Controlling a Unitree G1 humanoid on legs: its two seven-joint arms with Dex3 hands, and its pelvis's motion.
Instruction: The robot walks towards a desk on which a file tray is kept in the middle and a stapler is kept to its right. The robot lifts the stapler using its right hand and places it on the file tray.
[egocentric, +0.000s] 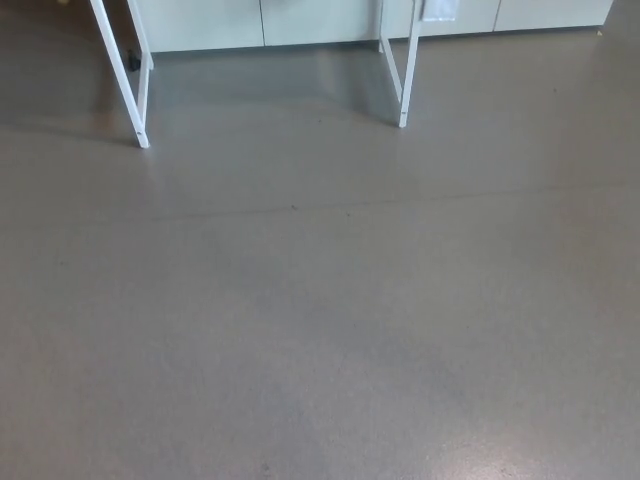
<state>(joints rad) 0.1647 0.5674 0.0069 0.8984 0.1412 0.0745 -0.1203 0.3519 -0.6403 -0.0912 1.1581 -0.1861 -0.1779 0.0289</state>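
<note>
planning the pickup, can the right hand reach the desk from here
Probably not yet. Only the desk's white legs show at the top of the view, across a wide stretch of floor. The desktop is out of frame, and the right hand is not in view.

1. The light is soft and even. The grey floor (320, 300) is moderately bright and carries no hard-edged shadows.
2. The upper left of the frame is darkest, with a broad dim band lying across the floor.
3. A pale sheen of weak glare shows on the floor at the bottom right corner.
4. At upper centre, between the white legs (405, 70), the floor holds a faint lighter reflection of the cabinets (200, 25).
5. The floor tone is blotchy, with dimmer patches at centre and lower left.
6. The whole picture is slightly soft: the legs' edges lack crispness and the fine floor texture is smeared.
</note>
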